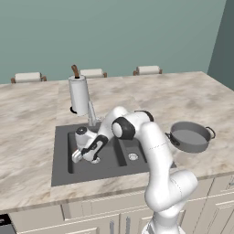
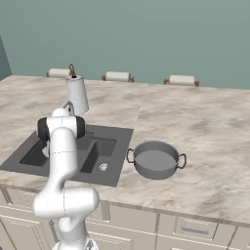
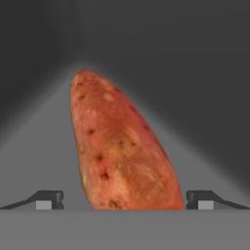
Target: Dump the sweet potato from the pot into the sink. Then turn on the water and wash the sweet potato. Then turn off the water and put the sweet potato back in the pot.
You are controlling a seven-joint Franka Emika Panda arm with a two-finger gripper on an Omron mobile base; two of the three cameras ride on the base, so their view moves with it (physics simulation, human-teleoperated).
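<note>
We see the gripper [image 1: 77, 157] down inside the larger left basin of the sink [image 1: 61, 173], arm folded low over the front edge. In the hand view the sweet potato [image 3: 122, 151] lies on the dark basin floor, long axis running away from the camera, and the two fingertips [image 3: 49, 199] stand either side of its near end, the right one almost touching its skin, the left one clear of it. So the jaws are spread fully wide and grip nothing yet; we judge this a straddle set up for a pick across the narrow width, which is why the hand is lined up along the potato.

The pot [image 1: 189, 137] sits upright on the counter to the right of the sink, empty as far as we can tell, close enough for a short carry back. In the right base view it is just beside the smaller basin. No water stream visible at the faucet [image 1: 91, 114]; the paper-towel roll [image 1: 78, 95] stands behind it.

We judge dumping done and the return step in hand: the jaws need to lower and close. Risk: tapered, rounded skin may slip or roll out of the pinch.
</note>
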